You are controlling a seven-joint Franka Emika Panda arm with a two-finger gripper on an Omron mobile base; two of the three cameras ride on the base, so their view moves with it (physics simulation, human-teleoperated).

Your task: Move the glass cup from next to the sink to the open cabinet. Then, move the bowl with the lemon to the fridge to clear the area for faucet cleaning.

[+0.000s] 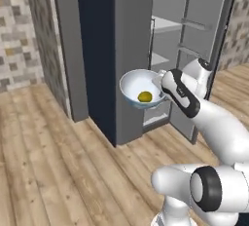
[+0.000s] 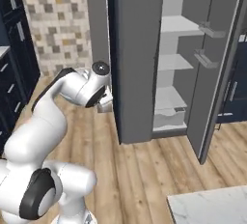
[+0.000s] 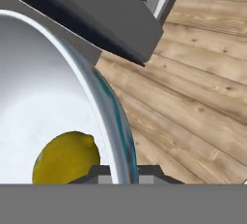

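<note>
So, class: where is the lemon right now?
The lemon sits inside the bowl, held in the air by the tool on its rim, in front of the open fridge.

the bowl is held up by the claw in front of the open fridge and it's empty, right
Not empty: the bowl has a lemon lying in it, as the left base view and the hand view show. The rest holds: the claw grips the bowl's rim and holds it up in front of the open fridge.
</note>
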